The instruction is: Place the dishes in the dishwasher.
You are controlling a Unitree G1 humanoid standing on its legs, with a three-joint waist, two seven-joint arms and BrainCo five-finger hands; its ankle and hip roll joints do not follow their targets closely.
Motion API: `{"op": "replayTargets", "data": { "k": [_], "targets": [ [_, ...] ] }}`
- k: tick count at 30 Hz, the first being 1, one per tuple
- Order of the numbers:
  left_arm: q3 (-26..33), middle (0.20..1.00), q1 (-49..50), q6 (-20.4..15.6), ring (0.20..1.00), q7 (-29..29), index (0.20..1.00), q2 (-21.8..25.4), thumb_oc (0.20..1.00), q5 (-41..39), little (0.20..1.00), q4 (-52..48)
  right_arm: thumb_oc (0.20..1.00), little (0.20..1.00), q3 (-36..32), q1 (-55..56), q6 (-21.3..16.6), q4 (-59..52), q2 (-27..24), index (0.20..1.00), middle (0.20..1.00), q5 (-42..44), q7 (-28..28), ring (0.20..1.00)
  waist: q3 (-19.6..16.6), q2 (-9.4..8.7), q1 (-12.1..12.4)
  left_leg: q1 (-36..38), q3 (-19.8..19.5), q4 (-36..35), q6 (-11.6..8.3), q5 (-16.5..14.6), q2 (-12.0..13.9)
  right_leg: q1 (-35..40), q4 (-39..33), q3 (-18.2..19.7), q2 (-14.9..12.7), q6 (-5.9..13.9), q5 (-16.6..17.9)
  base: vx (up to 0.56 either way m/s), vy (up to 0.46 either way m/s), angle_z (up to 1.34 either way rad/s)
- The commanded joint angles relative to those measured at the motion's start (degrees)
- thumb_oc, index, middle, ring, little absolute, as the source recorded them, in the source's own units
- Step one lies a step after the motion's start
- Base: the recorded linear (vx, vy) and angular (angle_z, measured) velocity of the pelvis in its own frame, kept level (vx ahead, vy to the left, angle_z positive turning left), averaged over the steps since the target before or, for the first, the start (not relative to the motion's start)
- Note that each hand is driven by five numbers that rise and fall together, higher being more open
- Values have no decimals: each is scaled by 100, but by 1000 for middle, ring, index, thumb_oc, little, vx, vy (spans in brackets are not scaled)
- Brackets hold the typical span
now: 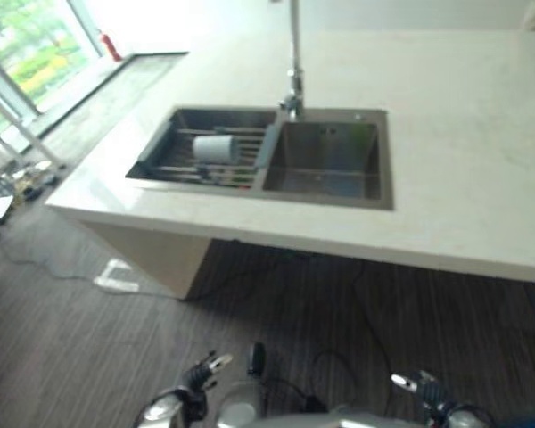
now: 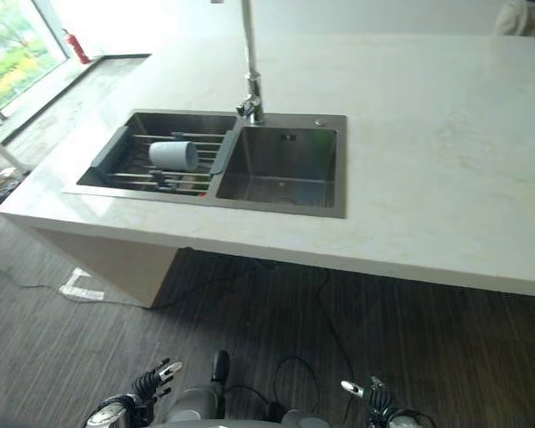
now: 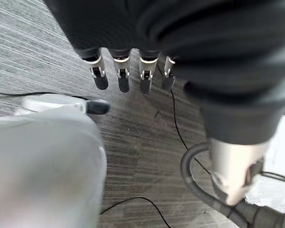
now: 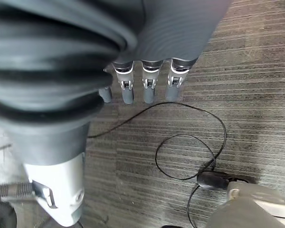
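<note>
- My left hand (image 3: 121,71) hangs low over the grey striped carpet (image 3: 147,142); its fingers are straight and relaxed, holding nothing, with the thumb apart from them.
- My right hand (image 4: 147,80) hangs the same way over the carpet, fingers straight, released and empty.
- In the head views both hands sit at the bottom edge of the frame, the left at lower left, the right at lower right, well apart from the counter.
- Above them, across the middle of the frame, runs a pale stone counter (image 2: 446,178) with a steel double sink (image 2: 281,209) set into it, left of centre.
- The sink's left basin holds a wire rack (image 2: 152,176). A pale cup (image 2: 173,155) lies on its side on that rack.
- The right basin looks bare.
- A tall chrome faucet (image 2: 250,80) rises at the back of the sink, between the two basins.
- In the upper left corner, a window (image 1: 27,53) shows greenery, with a red fire extinguisher (image 1: 111,46) beside it.
</note>
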Motion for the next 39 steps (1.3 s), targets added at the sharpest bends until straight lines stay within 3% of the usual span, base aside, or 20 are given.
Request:
{"op": "replayTargets", "data": {
  "k": [1,7,10,12,14,17,18,19,20,22,23,24,26,29,32,35,37,39],
  "targets": [
    [-95,1000,-241,-189,1000,28,1000,185,1000,-15,1000,-177,1000,1000,-191,38,70,-276,-106,1000,1000,301,53,1000,-45,213,-34,363,-37,-103,-509,-422,470,99,378,42,-1320,214,-505,162,340,40],
    [-107,1000,-328,-215,1000,161,1000,295,1000,-98,1000,-67,1000,1000,-499,72,161,-55,41,1000,1000,539,-75,1000,-127,223,-94,658,237,-352,-33,-686,47,-258,787,145,-1614,472,85,96,323,-12],
    [37,1000,-218,-245,1000,248,1000,349,1000,-274,1000,-123,1000,1000,-575,86,165,-34,90,1000,1000,190,-45,1000,-100,302,-3,824,585,-562,96,-714,-27,-666,1442,-186,-1686,450,347,12,244,-51],
    [105,1000,-222,-209,1000,290,1000,374,1000,-330,1000,-173,1000,1000,-497,19,197,74,169,1000,1000,180,-64,1000,-81,249,19,904,742,-721,136,-722,-58,-802,1286,-416,-1182,403,146,4,5,-57],
    [112,1000,-208,-207,1000,297,1000,328,1000,-265,1000,-236,1000,1000,-388,5,132,118,132,1000,1000,273,-47,1000,-50,144,37,914,811,-663,100,-768,-173,-727,724,-679,-810,247,25,37,-51,-43],
    [-35,1000,-258,-154,1000,446,1000,305,1000,-314,1000,-331,1000,1000,-418,-45,138,69,97,1000,1000,214,-17,1000,-9,98,-82,767,889,-133,74,-937,-198,-699,271,-485,-729,48,-174,-28,-89,-3],
    [-37,1000,-257,-152,1000,434,1000,261,1000,-336,1000,-368,1000,1000,-407,-41,89,35,60,1000,1000,150,-40,1000,-3,46,-80,645,1087,248,27,-1057,-192,-573,89,-643,-797,-18,-213,-11,-87,44],
    [-122,1000,-253,-158,1000,409,1000,205,1000,-316,1000,-413,1000,1000,-395,-33,22,-13,-6,1000,1000,108,-128,1000,66,-76,-69,218,1075,1251,-54,-1166,-123,-398,-108,-556,-874,-110,-180,-16,1,59],
    [-169,1000,-191,-208,1000,380,1000,150,1000,-64,1000,-457,1000,1000,-357,-52,22,-68,-86,1000,1000,332,-254,1000,147,-95,56,-256,648,1820,-166,-999,-128,-291,-167,-418,-907,-170,-150,12,123,66],
    [-188,1000,-88,-240,1000,330,1000,138,1000,-116,1000,-435,1000,1000,-456,-106,71,-24,-213,1000,1000,488,-181,1000,88,-73,80,-53,569,1111,-223,-980,145,-227,-250,-386,-973,-93,-185,99,301,-8],
    [-183,1000,-51,-236,1000,302,1000,148,1000,-173,1000,-420,1000,1000,-488,-109,68,-15,-244,1000,1000,477,-146,1000,68,-32,90,32,463,694,-300,-795,306,-176,-281,-361,-978,-71,-212,197,430,-50],
    [-139,1000,4,-248,1000,260,1000,152,1000,-215,1000,-366,1000,1000,-453,-123,72,-25,-258,1000,1000,438,-189,1000,49,29,138,117,113,97,-467,-408,613,-73,-345,-217,-1009,-19,-249,183,409,-25],
    [-78,1000,-1,-302,1000,170,1000,122,1000,-89,1000,-251,1000,1000,-442,-130,141,-4,-281,1000,1000,576,-248,1000,37,61,143,151,-93,-140,-593,-195,874,-21,-340,-141,-1113,17,-294,159,467,-8],
    [-93,1000,-95,-311,1000,87,1000,93,1000,11,1000,-98,1000,1000,-588,-55,196,27,-265,1000,1000,537,-270,1000,-39,175,-8,482,290,-460,-718,-176,1081,-52,-254,-325,-1393,165,-310,124,508,-20],
    [-336,1000,-218,-328,1000,215,1000,115,1000,210,1000,19,1000,1000,-781,34,212,129,-156,1000,1000,660,-139,1000,-68,235,-78,734,454,-386,-585,-500,758,-144,-218,-413,-1832,444,-7,121,508,3],
    [-284,1000,-151,-293,1000,330,1000,207,1000,8,1000,72,1000,1000,-723,-40,197,195,-15,1000,1000,414,-24,1000,-98,227,1,879,745,-505,-499,-541,672,-249,-233,-669,-1842,527,160,58,170,-18],
    [-246,1000,-94,-319,1000,369,1000,279,1000,-20,1000,25,1000,1000,-546,-76,153,113,59,1000,1000,226,77,1000,-124,160,-4,905,843,-546,-447,-620,598,-309,-565,-610,-1748,548,330,59,16,-42],
    [-200,1000,-110,-250,1000,451,1000,282,1000,-461,1000,-21,1000,1000,-362,-107,125,33,145,1000,1000,110,-213,1000,-166,105,6,889,860,-681,-423,-589,554,-272,-830,-549,-1698,546,419,39,-74,-13]
  ]
}}
